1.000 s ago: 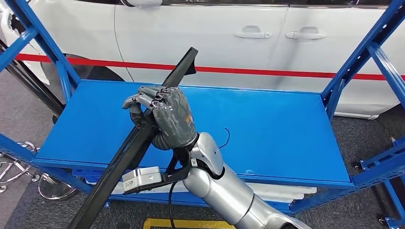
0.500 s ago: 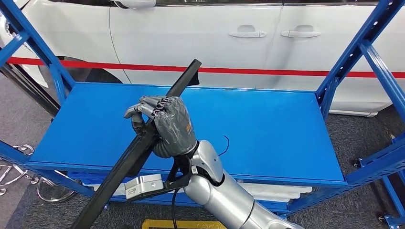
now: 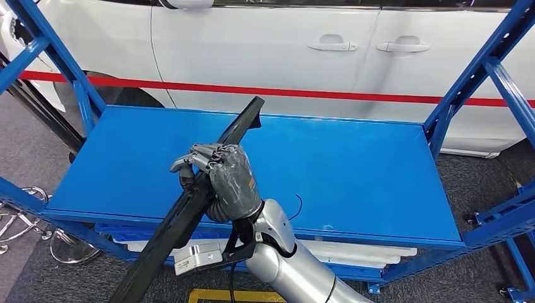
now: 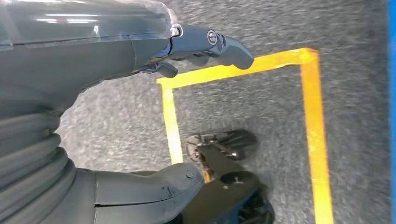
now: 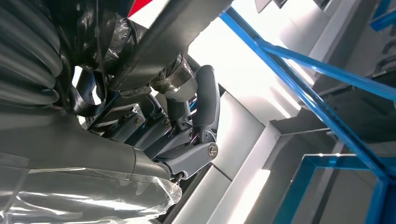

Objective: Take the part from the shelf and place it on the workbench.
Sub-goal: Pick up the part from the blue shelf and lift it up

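Left side, wrist view: left hand [image 4: 93, 70] hangs over grey carpet [image 4: 261, 107] marked with yellow floor tape [image 4: 313, 121]. Its fingers [image 4: 224, 44] reach forward, the thumb well apart from them, nothing between them: released.

Head view, far left: blue upright post [image 3: 50, 53] of the shelf frame, chrome chair base [image 3: 25, 224] on the floor beyond it.

Centre-left: the part [image 3: 189, 208], a long black strip, runs diagonally from the lower left, through the fingers, up to a tip over the back of the shelf [image 3: 353, 170]. Its lower end hangs out past the shelf's front edge, below the fingers. Its upper end lies beyond the fingertips, toward the car.

Centre: right hand [image 3: 224, 180], in a dark glossy cover, grasps the part about mid-length. Fingers [image 3: 192, 154] curl over the strip's upper edge; in the right wrist view they [image 5: 205, 107] wrap round the dark bar [image 5: 173, 32]. Whether the part touches the shelf deck behind the hand is hard to tell, probably lifted clear.

Just below the hand: silver wrist camera block [image 3: 199, 255] on its bracket.

Right of the fingers: thin black wire [image 3: 296, 205] sticking out from the arm above the shelf deck.

Background, across the top: white car [image 3: 284, 50] with red stripe [image 3: 378, 96], door handles [image 3: 366, 46] above and right of the fingers.
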You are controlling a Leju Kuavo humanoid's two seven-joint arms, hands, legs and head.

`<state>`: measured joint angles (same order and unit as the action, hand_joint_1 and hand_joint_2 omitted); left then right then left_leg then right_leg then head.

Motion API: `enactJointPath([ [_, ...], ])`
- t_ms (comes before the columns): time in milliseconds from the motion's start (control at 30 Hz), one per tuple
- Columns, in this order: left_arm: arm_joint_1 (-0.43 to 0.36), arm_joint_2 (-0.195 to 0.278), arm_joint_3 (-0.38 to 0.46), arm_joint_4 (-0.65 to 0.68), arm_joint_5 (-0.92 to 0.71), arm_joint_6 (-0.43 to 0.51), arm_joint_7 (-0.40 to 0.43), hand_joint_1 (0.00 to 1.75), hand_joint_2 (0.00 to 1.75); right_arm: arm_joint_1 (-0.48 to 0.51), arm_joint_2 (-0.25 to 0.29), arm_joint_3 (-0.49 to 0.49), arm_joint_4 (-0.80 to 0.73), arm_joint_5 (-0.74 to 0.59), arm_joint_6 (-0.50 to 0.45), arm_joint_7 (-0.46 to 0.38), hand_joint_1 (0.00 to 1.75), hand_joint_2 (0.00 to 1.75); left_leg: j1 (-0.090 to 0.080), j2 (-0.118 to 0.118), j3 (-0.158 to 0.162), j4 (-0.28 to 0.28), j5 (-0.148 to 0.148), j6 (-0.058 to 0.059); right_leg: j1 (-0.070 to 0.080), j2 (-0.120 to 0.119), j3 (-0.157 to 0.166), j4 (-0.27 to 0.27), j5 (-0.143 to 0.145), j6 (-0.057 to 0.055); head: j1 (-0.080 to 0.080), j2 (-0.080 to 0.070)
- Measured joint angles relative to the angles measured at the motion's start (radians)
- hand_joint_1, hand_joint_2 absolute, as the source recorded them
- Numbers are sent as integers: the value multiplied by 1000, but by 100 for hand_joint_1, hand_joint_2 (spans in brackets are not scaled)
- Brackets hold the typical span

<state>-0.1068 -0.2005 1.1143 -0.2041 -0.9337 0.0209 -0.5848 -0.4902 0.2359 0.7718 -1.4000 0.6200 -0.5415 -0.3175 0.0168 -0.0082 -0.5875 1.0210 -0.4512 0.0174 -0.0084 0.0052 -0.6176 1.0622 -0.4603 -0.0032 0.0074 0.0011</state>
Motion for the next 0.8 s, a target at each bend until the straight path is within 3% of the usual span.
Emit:
enactJointPath([
  [133,1,2,14,0,5,0,37,0,175,35,1,4,4,-34,-15,-30,175,175,2,1,-7,8,-7,-23,3,2,3,-23,9,-18,0,0],
  [167,1,2,16,0,6,0,42,0,175,40,2,4,5,-39,-19,-38,175,175,3,1,-14,25,-25,-28,1,0,2,-27,14,-25,0,0],
  [233,0,2,18,0,6,0,51,0,175,45,5,5,6,-53,-22,-54,175,175,5,3,-46,118,-95,-36,-1,-4,-4,-31,22,-35,0,0],
  [300,0,2,20,0,7,0,55,0,175,50,7,6,6,-67,-20,-68,175,175,6,3,-86,241,-163,-42,2,-7,-16,-29,31,-39,0,0],
  [333,1,1,20,0,7,2,56,0,175,53,7,6,6,-73,-17,-71,175,175,6,3,-89,269,-174,-42,3,-7,-24,-27,36,-39,0,0],
  [367,1,0,21,0,8,7,56,0,175,54,8,7,5,-77,-15,-73,175,175,6,3,-73,259,-167,-42,4,-7,-32,-25,41,-38,0,0],
  [400,0,-2,21,0,9,13,56,0,175,55,8,8,3,-81,-11,-74,175,175,6,3,-37,209,-144,-40,5,-7,-39,-22,46,-36,0,0],
  [467,-2,-7,21,0,8,25,56,0,175,56,9,11,-3,-88,-3,-74,175,175,3,3,52,65,-101,-32,6,-6,-49,-18,55,-28,0,0],
  [500,-4,-10,21,0,5,30,56,0,175,55,10,12,-7,-90,1,-74,175,175,0,2,79,16,-87,-27,6,-6,-51,-17,61,-22,0,0],
  [533,-5,-13,21,0,1,32,58,0,175,55,10,13,-10,-92,5,-73,175,175,-3,1,90,-9,-81,-23,6,-6,-52,-18,67,-16,0,0],
  [633,-4,-18,21,0,-12,33,67,0,175,52,12,15,-15,-91,19,-60,175,175,-5,3,79,-14,-56,-5,5,-5,-54,-25,82,3,0,0],
  [667,-5,-20,21,0,-15,32,70,0,175,49,12,15,-15,-86,21,-51,175,175,-3,5,72,-17,-45,3,5,-5,-62,-15,65,7,0,0],
  [700,-7,-22,20,0,-20,30,72,0,175,45,11,15,-16,-77,19,-40,175,175,-1,8,62,-20,-32,11,4,-4,-75,14,31,11,0,0],
  [767,-11,-23,18,0,-29,26,75,0,175,34,11,15,-15,-45,7,-17,175,175,0,11,34,-19,-9,21,1,-4,-111,128,-73,17,0,0],
  [800,-12,-23,16,0,-34,22,75,0,175,29,11,15,-13,-26,-3,-6,175,175,0,13,19,-18,1,22,1,-4,-125,193,-111,20,0,0],
])
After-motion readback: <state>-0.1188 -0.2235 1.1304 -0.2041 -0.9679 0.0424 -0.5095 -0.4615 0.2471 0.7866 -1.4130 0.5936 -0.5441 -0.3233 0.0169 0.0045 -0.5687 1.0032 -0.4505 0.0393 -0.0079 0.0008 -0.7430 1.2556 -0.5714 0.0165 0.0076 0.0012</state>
